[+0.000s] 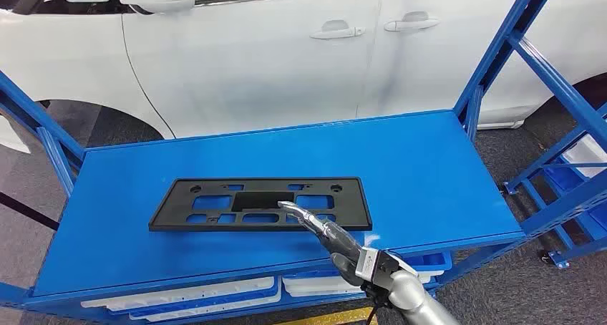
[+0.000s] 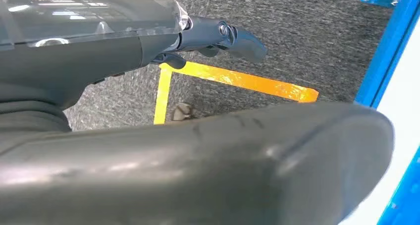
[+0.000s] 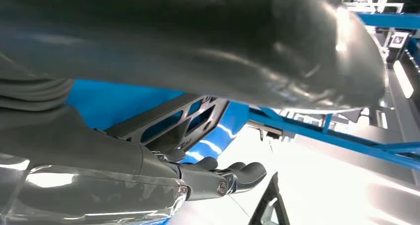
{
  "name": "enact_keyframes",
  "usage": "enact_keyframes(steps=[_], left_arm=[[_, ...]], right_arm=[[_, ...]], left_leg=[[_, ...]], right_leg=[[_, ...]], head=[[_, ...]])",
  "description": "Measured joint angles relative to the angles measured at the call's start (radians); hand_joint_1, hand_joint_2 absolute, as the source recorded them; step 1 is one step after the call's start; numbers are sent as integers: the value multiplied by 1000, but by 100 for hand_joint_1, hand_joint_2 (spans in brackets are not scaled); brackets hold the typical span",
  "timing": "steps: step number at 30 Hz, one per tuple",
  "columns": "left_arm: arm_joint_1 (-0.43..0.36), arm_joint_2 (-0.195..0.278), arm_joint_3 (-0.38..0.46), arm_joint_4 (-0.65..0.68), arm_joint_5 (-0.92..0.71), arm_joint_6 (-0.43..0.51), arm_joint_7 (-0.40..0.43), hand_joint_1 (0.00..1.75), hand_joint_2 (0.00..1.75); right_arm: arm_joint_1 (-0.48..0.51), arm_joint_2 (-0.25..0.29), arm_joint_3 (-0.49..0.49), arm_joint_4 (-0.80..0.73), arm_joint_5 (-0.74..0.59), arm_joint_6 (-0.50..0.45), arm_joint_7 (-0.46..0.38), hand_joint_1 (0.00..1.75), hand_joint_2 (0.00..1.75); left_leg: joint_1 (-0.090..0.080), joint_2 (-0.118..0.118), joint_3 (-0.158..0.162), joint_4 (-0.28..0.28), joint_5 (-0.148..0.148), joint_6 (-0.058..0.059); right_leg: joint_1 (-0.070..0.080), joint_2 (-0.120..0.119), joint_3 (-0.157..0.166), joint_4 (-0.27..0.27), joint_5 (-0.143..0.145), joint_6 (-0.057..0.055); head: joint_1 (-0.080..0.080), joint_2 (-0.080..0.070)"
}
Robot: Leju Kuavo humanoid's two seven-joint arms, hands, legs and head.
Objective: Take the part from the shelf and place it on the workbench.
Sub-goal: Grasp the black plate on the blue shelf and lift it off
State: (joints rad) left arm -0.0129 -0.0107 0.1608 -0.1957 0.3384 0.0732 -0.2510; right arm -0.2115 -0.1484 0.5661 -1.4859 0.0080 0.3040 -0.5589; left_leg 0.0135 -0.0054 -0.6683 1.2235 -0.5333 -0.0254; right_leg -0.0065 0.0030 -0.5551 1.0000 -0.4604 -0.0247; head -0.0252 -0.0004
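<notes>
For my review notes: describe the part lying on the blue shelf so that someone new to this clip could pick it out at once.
Start at the white car; in front of it stands a blue rack with a broad blue shelf top. Toward its front edge lies a flat, black, rectangular plastic frame with several rectangular cut-outs showing blue through them. It is the only dark thing there, and the right hand reaches over its near edge.

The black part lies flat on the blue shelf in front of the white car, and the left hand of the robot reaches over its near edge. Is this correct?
One detail is wrong: it is the right hand, not the left. In the head view the black part lies flat on the blue shelf before the white car, and the right arm comes in from the lower right.
</notes>
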Motion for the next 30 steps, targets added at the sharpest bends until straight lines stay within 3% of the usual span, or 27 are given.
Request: enact_keyframes(steps=[3,5,9,10,12,13,14,15,16,17,19,21,24,26,28,29,30], left_arm=[[0,1,0,0,0,0,0,0,0],[-1,1,0,1,0,0,0,0,0],[2,0,0,2,-2,0,2,0,0],[1,0,0,2,-4,1,2,0,0],[-1,0,0,2,-10,2,4,0,0],[-2,0,0,2,-15,3,4,0,0],[-3,0,0,2,-19,4,5,0,0],[-3,0,-1,2,-22,4,5,0,0],[-3,0,-1,2,-25,5,6,0,0],[-4,-1,-2,2,-27,4,6,0,0],[-7,-3,-3,2,-32,3,5,0,0],[-11,-6,-3,2,-39,6,3,0,0],[-15,-8,-4,2,-51,12,-2,0,0],[-18,-9,-5,2,-56,12,-2,0,0],[-19,-9,-6,2,-58,12,0,0,0],[-18,-8,-6,2,-58,12,2,0,0],[-16,-8,-6,2,-59,12,4,0,0]], right_arm=[[-2,0,1,5,0,0,0,0,0],[-4,0,2,9,0,0,0,0,0],[-9,-2,7,14,30,-33,3,0,175],[-9,-3,9,14,58,-62,5,0,175],[-10,-5,19,19,166,-159,10,0,175],[-10,-6,27,23,243,-225,15,0,175],[-10,-6,38,29,337,-300,23,0,175],[-11,-6,50,36,430,-372,32,0,175],[-14,-6,63,45,522,-441,41,0,175],[-20,-5,77,55,606,-503,50,0,175],[-40,-1,106,81,755,-617,73,0,175],[-73,18,142,126,946,-772,133,0,175],[-136,94,207,224,1219,-959,268,0,175],[-173,144,240,281,1292,-988,321,0,175],[-193,173,256,323,1322,-992,341,0,175],[-197,182,260,337,1334,-992,344,0,175],[-199,186,261,347,1345,-992,344,0,175]], left_leg=[[-1,0,66,-160,74,4],[-5,0,86,-211,85,17],[-2,1,92,-217,96,43],[-1,2,94,-220,96,48],[-3,2,95,-220,94,55],[-5,2,96,-220,92,57],[-7,1,97,-219,90,59],[-10,0,100,-219,87,60],[-12,-1,105,-219,84,60],[-14,-1,110,-219,81,59],[-18,-1,113,-218,76,54],[-19,0,111,-219,74,44],[-19,5,111,-204,57,26],[-14,4,68,-112,7,15],[-7,4,-2,20,-46,3],[-4,4,-24,55,-50,-1],[-1,5,-26,53,-34,-5]], right_leg=[[0,1,9,2,-8,9],[2,0,10,3,-13,19],[2,0,3,28,-38,40],[2,0,-16,69,-61,43],[1,0,-87,203,-121,46],[0,0,-124,266,-140,47],[0,0,-147,298,-139,46],[1,-1,-149,288,-116,43],[2,-1,-130,238,-76,38],[4,-1,-100,164,-33,30],[10,-2,-48,46,14,17],[15,0,-37,16,14,12],[8,5,-27,-2,22,0],[2,3,-19,-12,24,-6],[2,-1,-18,-11,22,-8],[3,-3,-18,-10,20,-8],[2,-2,-18,-8,18,-7]], head=[[0,0],[0,0],[0,0],[0,0],[0,0],[0,0],[0,0],[0,0],[0,0],[0,0],[0,0],[0,0],[0,0],[0,0],[0,0],[0,0],[0,0]])
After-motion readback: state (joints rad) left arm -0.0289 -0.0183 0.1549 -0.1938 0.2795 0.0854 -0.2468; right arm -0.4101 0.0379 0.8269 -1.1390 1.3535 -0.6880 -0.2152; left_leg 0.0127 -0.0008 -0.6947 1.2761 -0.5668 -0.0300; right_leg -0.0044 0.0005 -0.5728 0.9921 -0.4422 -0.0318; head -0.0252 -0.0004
